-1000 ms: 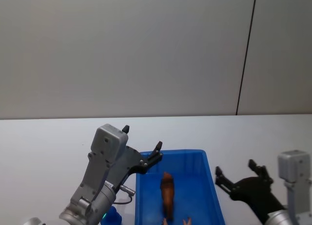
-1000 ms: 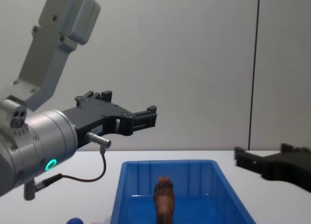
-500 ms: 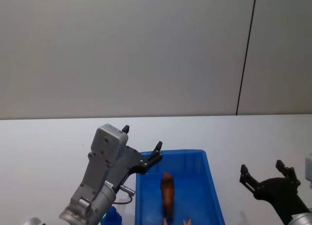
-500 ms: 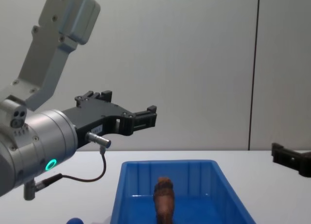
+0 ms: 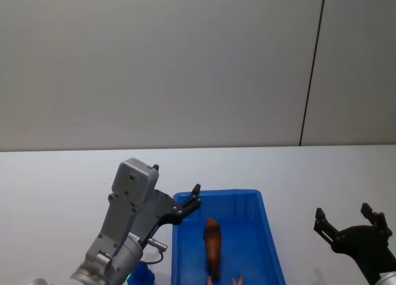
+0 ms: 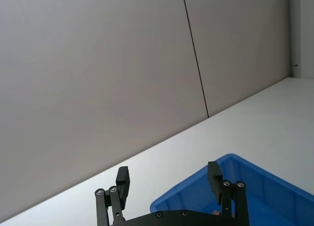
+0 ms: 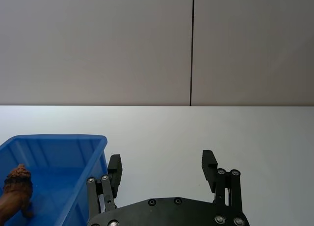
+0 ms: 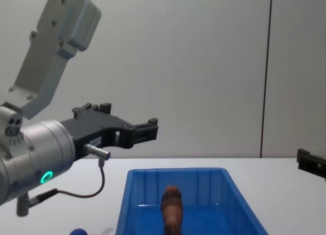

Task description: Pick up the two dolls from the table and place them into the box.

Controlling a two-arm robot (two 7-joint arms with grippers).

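table: 1, plain white flat tabletop [image 5: 62,186]; carries the box and one doll
box: 1, bright blue rectangular plastic bin with sloped walls and thick rim [image 5: 216,193]; sits on the table in front of the robot, centre-low in head view; in chest view [image 8: 175,171] its long side runs away from the camera
grippers: 2, both black, two-fingered
left gripper: [image 6: 168,168] fingers spread wide, nothing between them; held in the air over the box's far-left corner, above the rim, not touching it; head view [image 5: 176,178]
right gripper: [image 7: 162,158] fingers spread wide, nothing held; over bare table to the right of the box, clear of its wall; head view [image 5: 342,211]
dolls: at least 3
brown doll: furry brown toy figure [image 5: 213,245]; inside the box, on its floor, roughly mid-width, upright in chest view [image 8: 171,204]; right wrist view [image 7: 14,187]
blue doll: round bright blue toy [image 5: 142,274]; on the table just beside the box's left outer wall, under the left arm; mostly cut off at the view's edge, so shape is probably round, hard to confirm
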